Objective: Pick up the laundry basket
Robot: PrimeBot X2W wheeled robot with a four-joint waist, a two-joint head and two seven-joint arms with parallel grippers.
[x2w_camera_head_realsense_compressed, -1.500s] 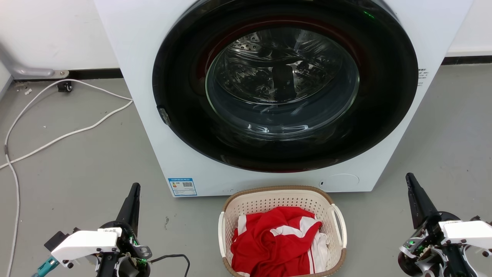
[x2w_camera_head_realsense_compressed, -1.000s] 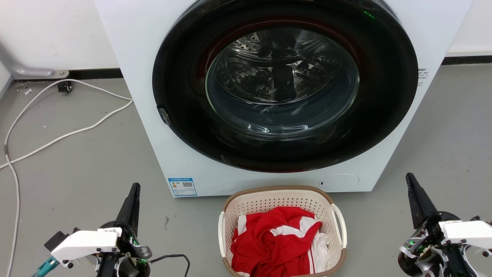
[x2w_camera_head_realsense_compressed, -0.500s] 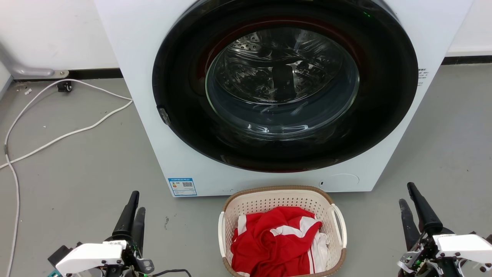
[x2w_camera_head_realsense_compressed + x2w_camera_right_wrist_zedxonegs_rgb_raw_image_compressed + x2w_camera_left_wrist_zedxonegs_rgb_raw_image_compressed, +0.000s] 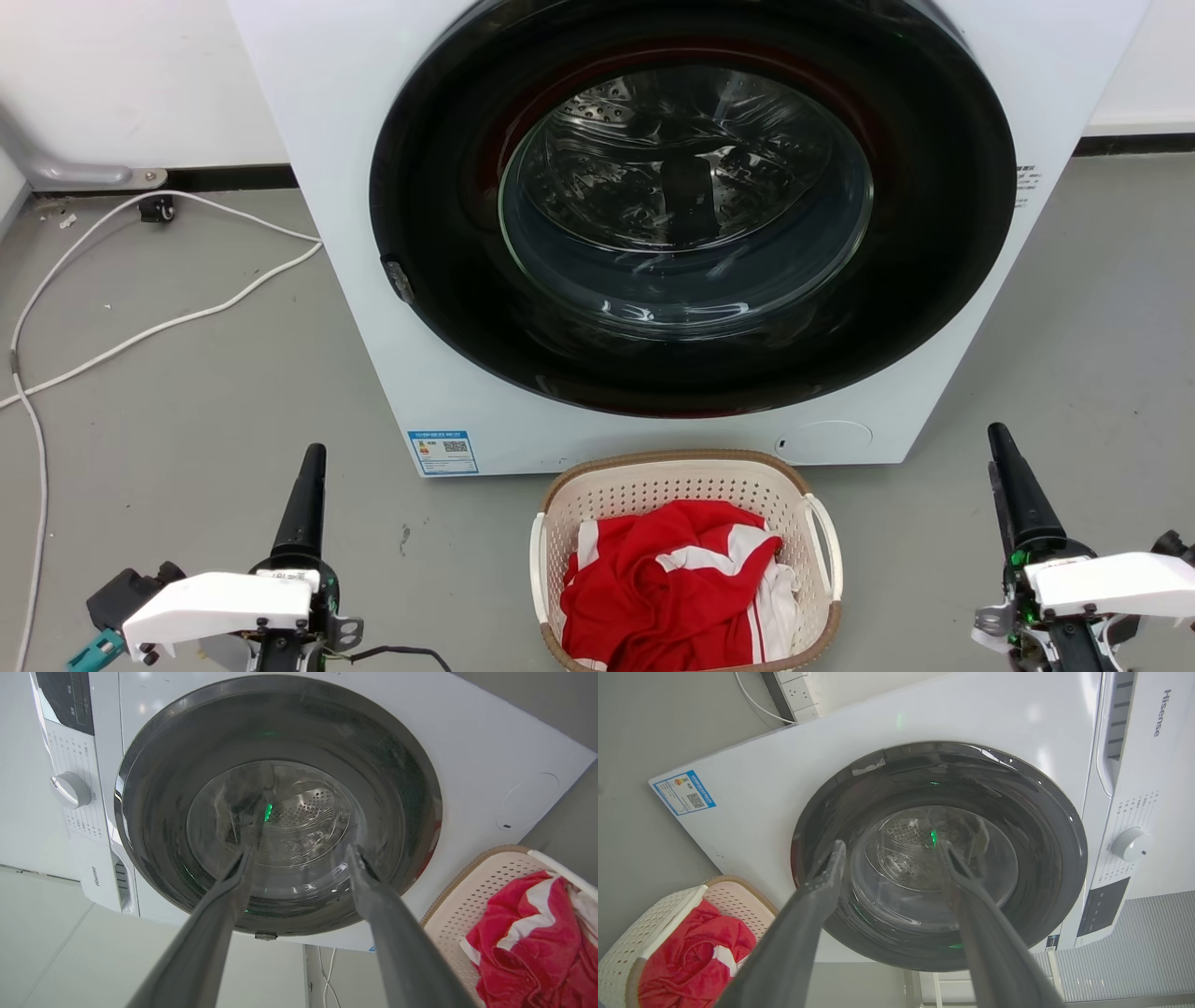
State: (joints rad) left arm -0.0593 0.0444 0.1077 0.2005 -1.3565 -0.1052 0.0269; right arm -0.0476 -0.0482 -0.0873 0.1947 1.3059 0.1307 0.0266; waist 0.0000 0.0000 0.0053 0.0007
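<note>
Seen from the head camera, the basket (image 4: pixel 674 460) sits on the floor between my left gripper (image 4: pixel 311 467) and right gripper (image 4: pixel 1006 467), well apart from both and just in front of the washer (image 4: pixel 355 140), with a red cloth (image 4: pixel 663 579) in it; both grippers show edge-on, so I can't judge their gap from this view. Along the left wrist, that gripper's fingers stand wide apart and empty, aimed at the washer, the basket low to their left. Along the right wrist, the fingers are likewise wide and empty, the basket low to their right.
</note>
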